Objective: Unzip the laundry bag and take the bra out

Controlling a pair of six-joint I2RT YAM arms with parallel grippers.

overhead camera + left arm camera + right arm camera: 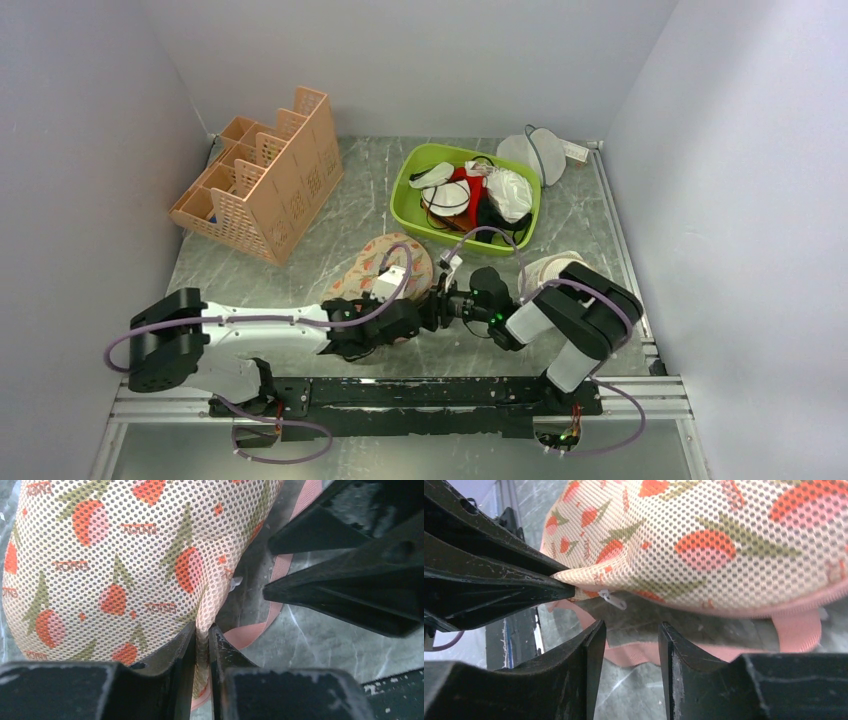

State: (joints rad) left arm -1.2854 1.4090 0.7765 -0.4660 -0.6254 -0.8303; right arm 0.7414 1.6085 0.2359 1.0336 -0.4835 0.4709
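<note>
The laundry bag, beige mesh with a red-and-green print and pink trim, lies at the table's middle front. My left gripper is shut on a fold of the bag's near edge; in the left wrist view the fabric is pinched between its jaws. My right gripper faces it, open and empty, its jaws just below the bag and a small white zip pull. The pink trim hangs underneath. The bra is hidden.
A peach slotted organiser stands at the back left. A green bin with clothes is at the back centre, with a white mesh pouch behind it. A round beige disc lies by the right arm. Walls close both sides.
</note>
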